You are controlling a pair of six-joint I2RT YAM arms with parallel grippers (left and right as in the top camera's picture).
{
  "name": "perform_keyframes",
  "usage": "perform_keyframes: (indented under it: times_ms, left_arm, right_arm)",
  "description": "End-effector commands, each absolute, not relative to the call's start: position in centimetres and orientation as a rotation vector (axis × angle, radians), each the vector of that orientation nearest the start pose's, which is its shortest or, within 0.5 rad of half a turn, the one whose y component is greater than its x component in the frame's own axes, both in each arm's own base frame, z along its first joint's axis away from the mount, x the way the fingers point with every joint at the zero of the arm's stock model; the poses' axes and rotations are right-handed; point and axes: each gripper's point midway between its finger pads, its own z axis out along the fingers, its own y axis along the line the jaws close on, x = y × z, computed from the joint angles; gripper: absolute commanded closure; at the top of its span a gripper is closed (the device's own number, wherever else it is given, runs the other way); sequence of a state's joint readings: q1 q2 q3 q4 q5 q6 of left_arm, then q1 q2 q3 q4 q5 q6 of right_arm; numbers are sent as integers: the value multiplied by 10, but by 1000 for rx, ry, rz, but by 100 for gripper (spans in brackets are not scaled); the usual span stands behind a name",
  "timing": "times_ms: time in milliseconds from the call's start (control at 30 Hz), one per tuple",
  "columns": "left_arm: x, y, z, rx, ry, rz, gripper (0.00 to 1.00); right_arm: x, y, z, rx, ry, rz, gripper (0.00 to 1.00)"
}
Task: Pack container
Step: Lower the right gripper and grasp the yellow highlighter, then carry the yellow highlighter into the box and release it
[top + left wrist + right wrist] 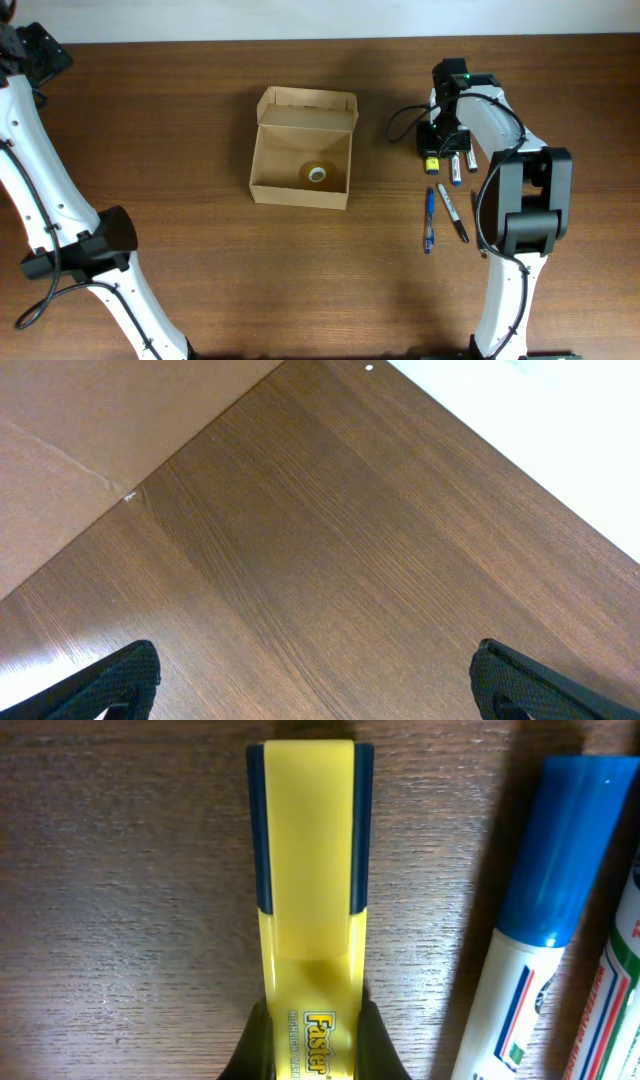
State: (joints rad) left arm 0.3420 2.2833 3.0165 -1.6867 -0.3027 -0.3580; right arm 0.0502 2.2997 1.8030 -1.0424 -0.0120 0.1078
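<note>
The container [300, 150] is a tan cardboard box, open, with its flap up at the back; a roll of tape [318, 174] lies inside. My right gripper [433, 153] is down at the table right of the box, shut on a yellow highlighter [308, 910] whose yellow end shows in the overhead view [432, 165]. A blue-capped white marker [545, 910] lies just beside it. My left gripper [315, 690] is open and empty over bare wood; the left arm sits at the far left of the table.
Two markers [457, 166] lie next to the highlighter. A blue pen [429, 219] and a black pen [453, 212] lie nearer the front. A black cable [403, 122] loops left of the right gripper. The right arm's elbow is beside the pens.
</note>
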Motion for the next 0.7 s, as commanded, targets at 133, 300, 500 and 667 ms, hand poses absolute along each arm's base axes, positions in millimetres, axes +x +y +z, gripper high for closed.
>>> perform_keyframes:
  times_ms: [133,300,500,667]
  left_arm:
    - [423,206,339,-956,2284,373,0]
    - [423,206,339,-956,2284,373,0]
    - [423,206,339,-956,2284,373,0]
    - [423,206,339,-956,2284,373,0]
  right_arm:
    - [455,54,40,-1,3072,214,96]
    - [481,83,142,-139,2872,337,96]
    - [474,152,253,-487,2603,354,96]
    - [438,224,268,-972,2443,322,96]
